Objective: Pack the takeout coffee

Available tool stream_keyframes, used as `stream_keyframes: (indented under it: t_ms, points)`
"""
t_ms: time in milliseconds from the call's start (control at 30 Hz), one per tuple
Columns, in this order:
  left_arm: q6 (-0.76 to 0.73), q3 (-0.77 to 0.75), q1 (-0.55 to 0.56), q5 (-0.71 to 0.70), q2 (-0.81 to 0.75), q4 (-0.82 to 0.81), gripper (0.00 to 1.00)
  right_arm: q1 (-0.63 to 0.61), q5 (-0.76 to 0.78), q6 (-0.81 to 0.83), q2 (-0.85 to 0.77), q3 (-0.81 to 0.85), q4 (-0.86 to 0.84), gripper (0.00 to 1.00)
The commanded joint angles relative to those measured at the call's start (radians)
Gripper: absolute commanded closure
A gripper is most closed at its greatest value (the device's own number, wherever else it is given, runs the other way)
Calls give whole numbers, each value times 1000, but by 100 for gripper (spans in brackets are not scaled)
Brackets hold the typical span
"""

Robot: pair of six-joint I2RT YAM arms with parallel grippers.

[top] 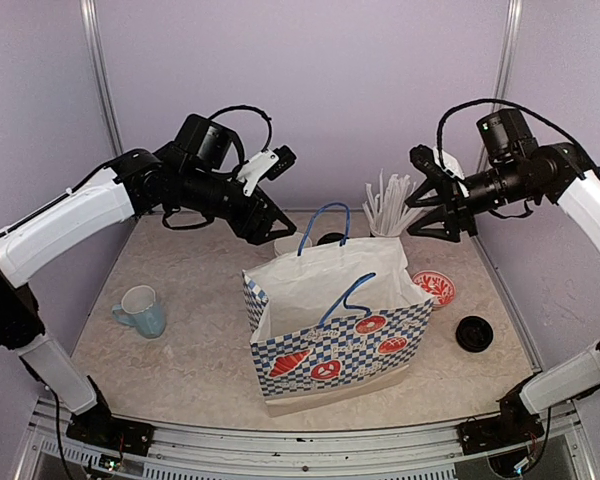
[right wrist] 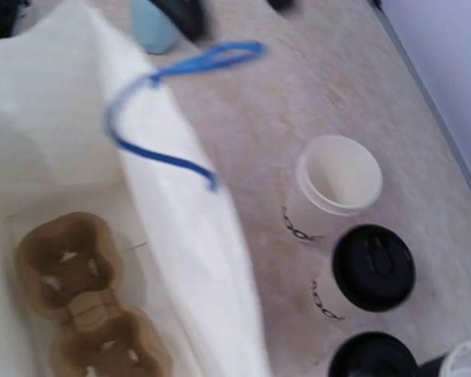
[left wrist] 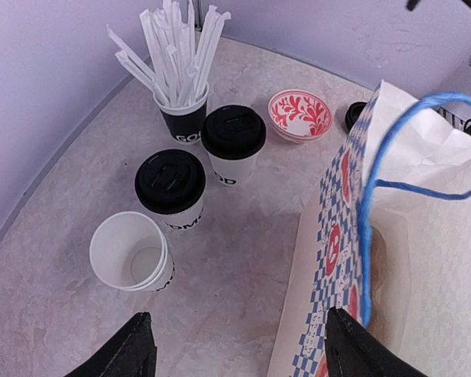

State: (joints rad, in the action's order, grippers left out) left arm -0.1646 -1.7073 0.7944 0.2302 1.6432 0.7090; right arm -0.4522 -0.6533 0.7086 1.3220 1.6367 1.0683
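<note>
Three white "MOOD" takeout cups stand behind the bag. An open, lidless stack point(left wrist: 132, 251) is nearest my left gripper point(left wrist: 235, 345), which is open and empty above the table between that stack and the bag. Two cups with black lids point(left wrist: 170, 184) point(left wrist: 233, 137) stand beyond it. The right wrist view shows the open cup point(right wrist: 339, 177) and a lidded cup point(right wrist: 373, 267), blurred. In the top view the left gripper point(top: 268, 228) hovers over the open cup point(top: 290, 243). My right gripper point(top: 428, 215) is open and empty, high above the bag's right rear.
The checkered paper bag point(top: 330, 330) with blue handles stands open mid-table, with a brown cup carrier point(right wrist: 78, 298) inside. A black-banded cup of straws point(left wrist: 182, 118), a red patterned bowl point(top: 435, 288), a loose black lid point(top: 474, 333) and a light-blue mug point(top: 142, 310) are around it.
</note>
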Motion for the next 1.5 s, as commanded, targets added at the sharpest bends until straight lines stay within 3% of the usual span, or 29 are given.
stream_keyframes:
  t_ms: [0,233,400,567,667,733,1000,1233,1367,1467]
  points:
    - [-28,63,24,16,-117,0,27,49,-9,-72,9,-20,-86,37]
    - [-76,23,98,30,-57,53,29,68,-5,-92,25,-45,-123,35]
    - [-82,-30,112,-30,27,104,38,71,17,-96,20,-55,-133,35]
    - [-87,-38,114,-4,42,110,61,70,31,-95,12,-70,-137,35]
    - [-97,-53,115,-5,38,117,88,70,41,-96,8,-84,-153,36]
    - [-106,-52,115,2,25,116,100,71,43,-96,13,-90,-159,36]
    - [-170,57,117,32,-123,140,100,101,101,-156,62,-95,-234,41]
    - [-155,153,110,11,-257,206,100,106,106,-115,157,-62,-208,1]
    - [-141,194,100,-1,-287,225,100,103,100,-83,204,-69,-232,1]
    - [-135,208,76,4,-304,224,100,97,159,-97,260,-64,-265,7]
